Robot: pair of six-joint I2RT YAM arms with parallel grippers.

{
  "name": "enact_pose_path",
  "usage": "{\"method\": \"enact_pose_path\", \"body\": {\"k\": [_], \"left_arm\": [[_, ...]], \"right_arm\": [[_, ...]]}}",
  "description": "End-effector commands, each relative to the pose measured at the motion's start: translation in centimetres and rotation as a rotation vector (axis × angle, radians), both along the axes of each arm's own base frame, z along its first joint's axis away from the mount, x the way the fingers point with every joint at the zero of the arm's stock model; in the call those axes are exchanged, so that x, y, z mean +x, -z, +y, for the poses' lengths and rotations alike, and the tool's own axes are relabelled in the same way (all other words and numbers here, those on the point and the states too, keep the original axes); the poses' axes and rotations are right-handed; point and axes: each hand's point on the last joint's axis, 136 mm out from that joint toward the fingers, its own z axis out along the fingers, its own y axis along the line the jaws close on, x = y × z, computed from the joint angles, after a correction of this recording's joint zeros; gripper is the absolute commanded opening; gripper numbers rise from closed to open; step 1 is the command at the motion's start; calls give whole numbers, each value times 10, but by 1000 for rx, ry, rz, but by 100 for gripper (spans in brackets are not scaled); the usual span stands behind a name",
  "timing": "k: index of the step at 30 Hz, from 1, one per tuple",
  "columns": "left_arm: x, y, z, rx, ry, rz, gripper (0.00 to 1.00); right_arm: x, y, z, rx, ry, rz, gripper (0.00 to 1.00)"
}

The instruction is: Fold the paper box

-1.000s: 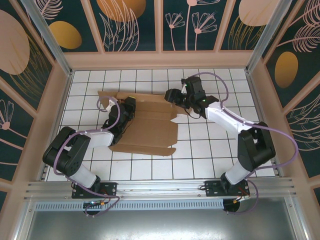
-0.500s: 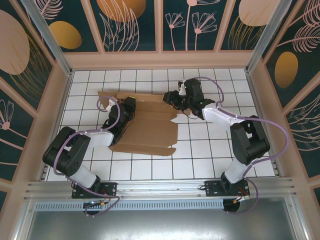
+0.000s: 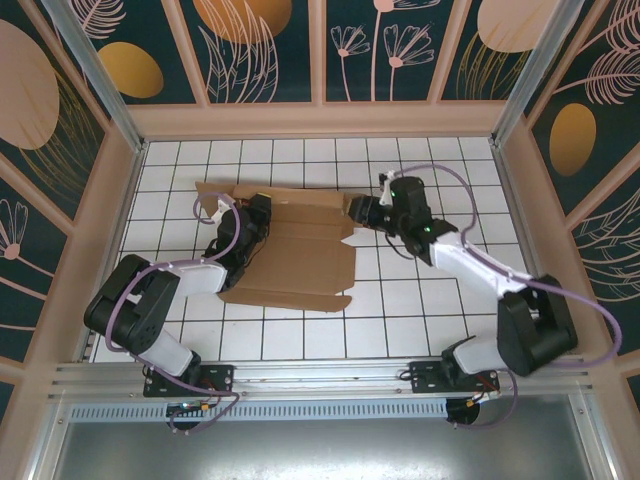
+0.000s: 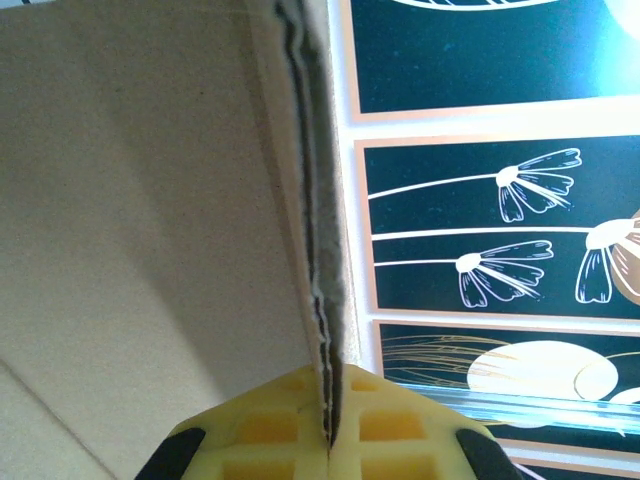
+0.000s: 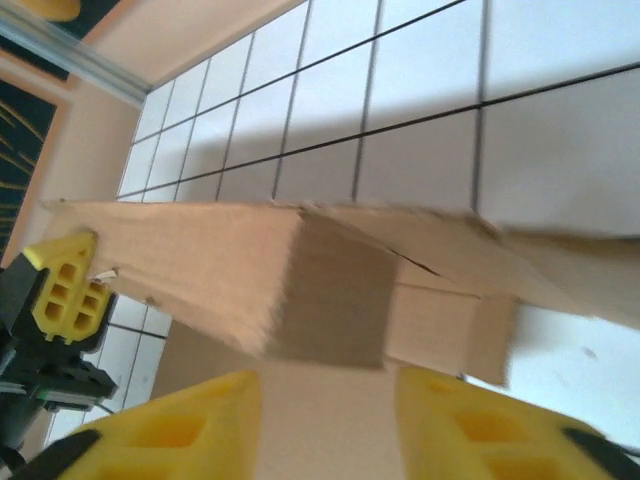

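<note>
The paper box (image 3: pixel 300 262) is a brown cardboard sheet lying partly folded on the white tiled table, with a raised wall along its back. My left gripper (image 3: pixel 257 213) is shut on that wall near its left end. In the left wrist view its yellow pads (image 4: pixel 385 425) pinch the cardboard edge (image 4: pixel 318 200). My right gripper (image 3: pixel 364 212) sits at the box's right end, facing left. In the right wrist view its fingers (image 5: pixel 180 430) stand apart with a pale flap (image 5: pixel 325 420) between them, under the folded corner (image 5: pixel 335 300). I cannot tell if they touch it.
The tiled table (image 3: pixel 420 300) is ringed by a pink frame (image 3: pixel 320 120) and patterned panels. A metal rail (image 3: pixel 320 375) runs along the near edge by the arm bases. Bare tiles lie right of the box and in front of it.
My right arm has swung out to the right and its gripper has slid from the box's back right corner to its right end, jaws narrowing. Left gripper and box have not moved.
</note>
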Motion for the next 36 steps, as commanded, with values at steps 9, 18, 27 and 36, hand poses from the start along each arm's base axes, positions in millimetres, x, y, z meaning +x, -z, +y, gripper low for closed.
{"method": "enact_pose_path", "body": {"k": [9,18,27,36], "left_arm": [[-4,21,7,102,-22,83,0],[-1,28,5,107,-18,108,0],[0,27,2,105,-7,111,0],[0,29,1,104,-4,114,0]], "right_arm": [[3,84,-15,-178,78,48,0],[34,112,4,-151,66,22,0],[43,105,23,-76,-6,-50,0],[43,118,52,-48,-85,-41,3]]}}
